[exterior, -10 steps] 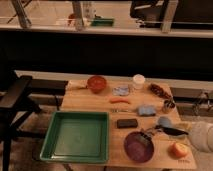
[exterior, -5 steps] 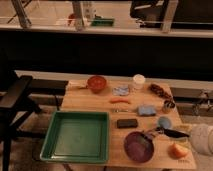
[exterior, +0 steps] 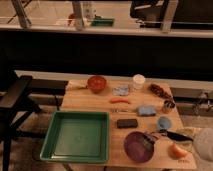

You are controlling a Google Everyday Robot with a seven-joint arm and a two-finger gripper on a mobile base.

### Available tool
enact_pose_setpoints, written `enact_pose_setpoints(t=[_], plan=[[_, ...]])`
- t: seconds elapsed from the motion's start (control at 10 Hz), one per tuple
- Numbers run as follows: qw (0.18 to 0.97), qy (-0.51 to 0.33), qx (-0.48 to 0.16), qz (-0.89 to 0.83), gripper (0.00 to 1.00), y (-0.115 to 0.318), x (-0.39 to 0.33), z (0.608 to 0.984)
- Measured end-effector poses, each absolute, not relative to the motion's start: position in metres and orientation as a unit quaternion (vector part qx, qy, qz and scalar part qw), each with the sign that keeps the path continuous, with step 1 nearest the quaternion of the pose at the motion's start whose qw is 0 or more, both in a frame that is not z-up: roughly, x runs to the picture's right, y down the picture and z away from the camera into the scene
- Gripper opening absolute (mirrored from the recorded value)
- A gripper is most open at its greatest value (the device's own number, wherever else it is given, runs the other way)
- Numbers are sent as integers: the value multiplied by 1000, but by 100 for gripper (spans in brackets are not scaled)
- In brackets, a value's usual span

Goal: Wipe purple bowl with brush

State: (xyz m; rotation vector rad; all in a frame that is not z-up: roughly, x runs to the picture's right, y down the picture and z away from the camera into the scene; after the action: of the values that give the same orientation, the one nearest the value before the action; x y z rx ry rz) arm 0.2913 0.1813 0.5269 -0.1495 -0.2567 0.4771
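On the wooden table (exterior: 82, 102), the gripper (exterior: 185, 136) sits right of the purple bowl (exterior: 138, 147) at the brush (exterior: 167, 133), apparently closed on its handle; wiping looks unstarted, so next the bristles likely need sweeping inside the bowl.

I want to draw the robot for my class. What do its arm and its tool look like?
Only a little shows. The arm is a pale, whitish, rounded shape at the picture's right edge. The tool looks slim and black, and it sticks out from the arm toward the purple bowl, low on the right. No cables or markings can be made out.
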Motion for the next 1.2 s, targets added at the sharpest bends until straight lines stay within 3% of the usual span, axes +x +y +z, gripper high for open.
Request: enact_pose_setpoints(t=[0.5, 1.2], plan=[[959, -129, -75, 242, 0, 206, 262, 514], [959, -121, -81, 242, 0, 224, 268, 546]])
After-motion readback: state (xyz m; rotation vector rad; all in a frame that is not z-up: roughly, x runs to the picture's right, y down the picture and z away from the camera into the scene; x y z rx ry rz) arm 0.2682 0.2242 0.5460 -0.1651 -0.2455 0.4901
